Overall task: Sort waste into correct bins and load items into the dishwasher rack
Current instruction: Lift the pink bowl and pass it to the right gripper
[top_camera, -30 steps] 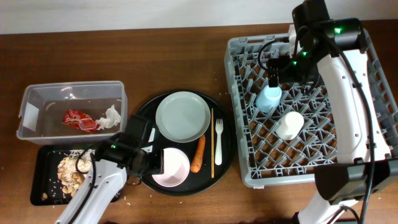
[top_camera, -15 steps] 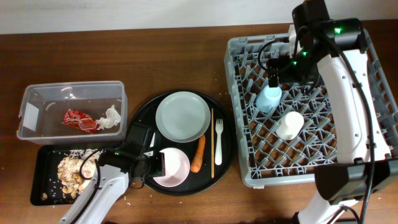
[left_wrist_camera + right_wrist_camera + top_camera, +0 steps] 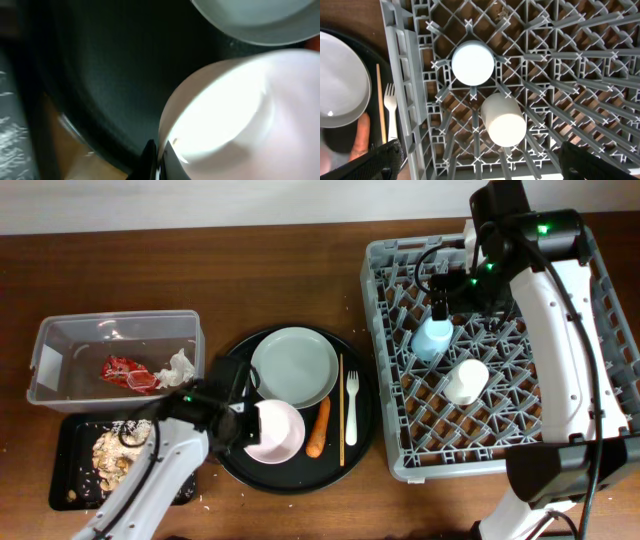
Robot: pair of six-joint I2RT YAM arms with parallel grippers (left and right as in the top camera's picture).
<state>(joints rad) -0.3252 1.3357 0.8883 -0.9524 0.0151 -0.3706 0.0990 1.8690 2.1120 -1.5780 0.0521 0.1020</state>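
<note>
Smooth round white bowl (image 3: 278,432) rim pinched in closed left gripper (image 3: 243,423), glossy round black tray (image 3: 300,475), grey plastic lattice rack (image 3: 385,380), right gripper (image 3: 445,292) spread open above it, brown wooden table (image 3: 250,270).

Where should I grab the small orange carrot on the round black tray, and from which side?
Probably pinch the small orange carrot across its middle, coming straight down from above. It lies flat and narrow, lengthwise between the white bowl and the thin wooden chopsticks, so the jaws should close across its width.
</note>
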